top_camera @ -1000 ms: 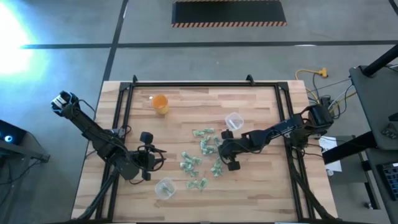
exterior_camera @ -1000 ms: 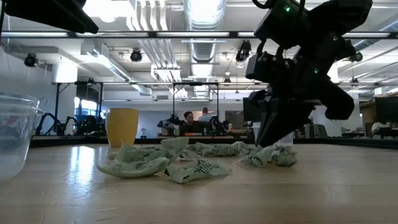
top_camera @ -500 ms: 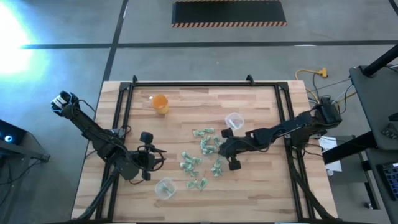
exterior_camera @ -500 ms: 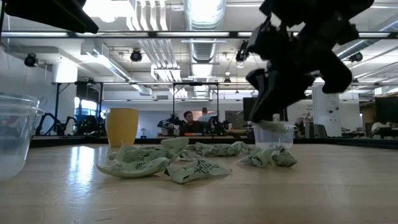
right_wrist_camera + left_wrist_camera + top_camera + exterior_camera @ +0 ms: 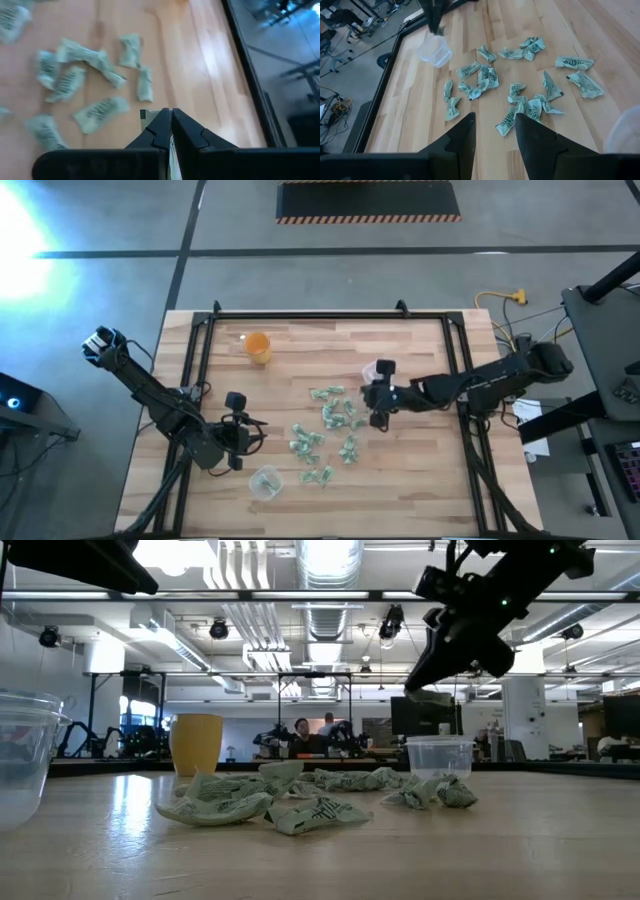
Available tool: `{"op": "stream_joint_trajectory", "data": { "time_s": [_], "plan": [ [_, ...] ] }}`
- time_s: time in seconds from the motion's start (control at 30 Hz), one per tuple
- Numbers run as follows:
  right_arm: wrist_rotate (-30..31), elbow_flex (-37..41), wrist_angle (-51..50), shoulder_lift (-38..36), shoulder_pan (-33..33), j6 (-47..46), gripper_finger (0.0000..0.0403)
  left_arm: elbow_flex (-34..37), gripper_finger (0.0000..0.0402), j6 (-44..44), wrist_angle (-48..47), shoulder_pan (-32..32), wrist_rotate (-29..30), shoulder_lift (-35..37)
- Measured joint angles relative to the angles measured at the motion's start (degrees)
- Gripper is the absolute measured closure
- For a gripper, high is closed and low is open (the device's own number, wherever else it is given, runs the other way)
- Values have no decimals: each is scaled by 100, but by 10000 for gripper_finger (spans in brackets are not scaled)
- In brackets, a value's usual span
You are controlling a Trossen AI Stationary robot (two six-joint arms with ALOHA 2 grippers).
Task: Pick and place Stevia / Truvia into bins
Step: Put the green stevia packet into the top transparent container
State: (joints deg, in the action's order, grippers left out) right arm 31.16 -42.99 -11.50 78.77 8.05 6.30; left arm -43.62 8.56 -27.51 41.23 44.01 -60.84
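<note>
Risen off the sachets [image 5: 330, 432], right claw [image 5: 378, 392] pinches one sachet [image 5: 144, 114] above the cup [image 5: 439, 754]; writing unreadable.

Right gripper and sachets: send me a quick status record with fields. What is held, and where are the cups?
right gripper: fingers shut, raised over the table beside the far clear cup
held sachet: a sliver shows at the fingertips
left gripper: fingers open, empty, waiting front-left
loose sachets: scattered mid-table
near clear cup: front edge, upright
orange cup: back-left
</note>
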Motion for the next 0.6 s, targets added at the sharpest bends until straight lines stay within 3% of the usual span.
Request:
{"op": "stream_joint_trajectory", "data": {
  "time_s": [0.33,0.6],
  "plan": [
    [51,624,481,19,-951,-112,394,4,281,-23,-2,0,0,0],
    [28,736,588,-18,-1097,-305,394,13,281,-31,0,0,0,0]
  ]
}}
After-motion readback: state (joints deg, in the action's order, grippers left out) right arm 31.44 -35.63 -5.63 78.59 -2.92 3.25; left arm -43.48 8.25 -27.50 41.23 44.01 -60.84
